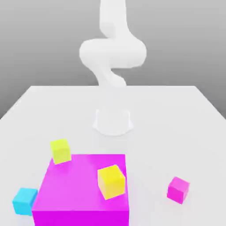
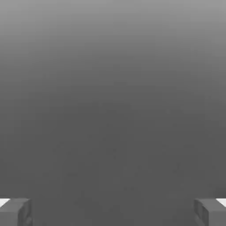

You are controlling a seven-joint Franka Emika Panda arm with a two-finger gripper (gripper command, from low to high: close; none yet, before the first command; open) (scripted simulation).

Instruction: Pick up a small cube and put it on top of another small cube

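Overhead, wide-open jaws (image 2: 113,212) grip nothing; white table (image 1: 176,114) under grey backdrop bears scattered cubes.

I stand in a bare simulated test scene, not a lived-in room; my white arm (image 1: 112,53) rises from a plain white table (image 1: 176,114), and behind it there is only a smooth grey backdrop; the things on the table are flat-coloured blocks, a big magenta block (image 1: 81,190) and small cubes, with no texture or markings.
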